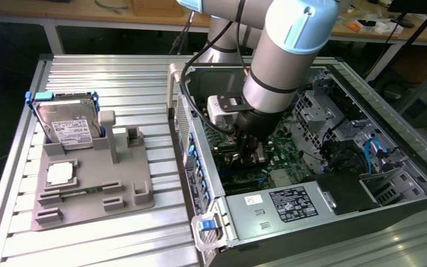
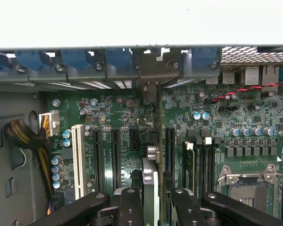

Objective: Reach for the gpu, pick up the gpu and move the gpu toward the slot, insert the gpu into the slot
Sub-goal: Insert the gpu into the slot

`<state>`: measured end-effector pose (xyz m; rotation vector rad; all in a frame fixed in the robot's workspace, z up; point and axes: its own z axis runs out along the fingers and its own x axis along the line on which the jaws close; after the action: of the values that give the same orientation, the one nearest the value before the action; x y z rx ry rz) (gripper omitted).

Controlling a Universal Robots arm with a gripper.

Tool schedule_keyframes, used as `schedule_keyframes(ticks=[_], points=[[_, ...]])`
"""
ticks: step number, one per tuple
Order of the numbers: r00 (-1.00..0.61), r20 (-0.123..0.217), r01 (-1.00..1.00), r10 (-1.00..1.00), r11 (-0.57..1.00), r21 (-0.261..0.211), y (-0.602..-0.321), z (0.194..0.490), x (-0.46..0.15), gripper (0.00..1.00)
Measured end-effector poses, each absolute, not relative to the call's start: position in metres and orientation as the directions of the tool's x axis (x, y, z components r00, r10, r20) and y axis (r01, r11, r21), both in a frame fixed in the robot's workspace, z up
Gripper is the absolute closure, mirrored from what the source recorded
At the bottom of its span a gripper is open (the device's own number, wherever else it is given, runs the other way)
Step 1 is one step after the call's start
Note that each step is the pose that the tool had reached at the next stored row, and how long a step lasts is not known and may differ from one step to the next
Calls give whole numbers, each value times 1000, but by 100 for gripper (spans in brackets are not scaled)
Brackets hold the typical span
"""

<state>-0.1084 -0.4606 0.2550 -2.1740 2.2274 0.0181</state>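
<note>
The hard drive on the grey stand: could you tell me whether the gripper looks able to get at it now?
Probably not: the gripper is down inside the case, its jaws shut on the gpu; the hard drive stands outside it.

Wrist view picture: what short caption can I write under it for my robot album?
The gripper holds the gpu edge-on, upright over the green motherboard.

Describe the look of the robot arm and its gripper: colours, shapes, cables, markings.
The arm is a thick silver-grey tube with rounded light blue joint caps and a black ring near the wrist. Black cables run alongside it. A pale grey camera box sits at the wrist. The gripper is black, with jointed linkage fingers studded with round pins.
</note>
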Motion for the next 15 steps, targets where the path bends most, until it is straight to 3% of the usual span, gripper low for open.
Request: schedule_keyframes(ticks=[15], points=[[-24, -29, -1000, -999, 25, -12, -461, 252, -109, 73]])
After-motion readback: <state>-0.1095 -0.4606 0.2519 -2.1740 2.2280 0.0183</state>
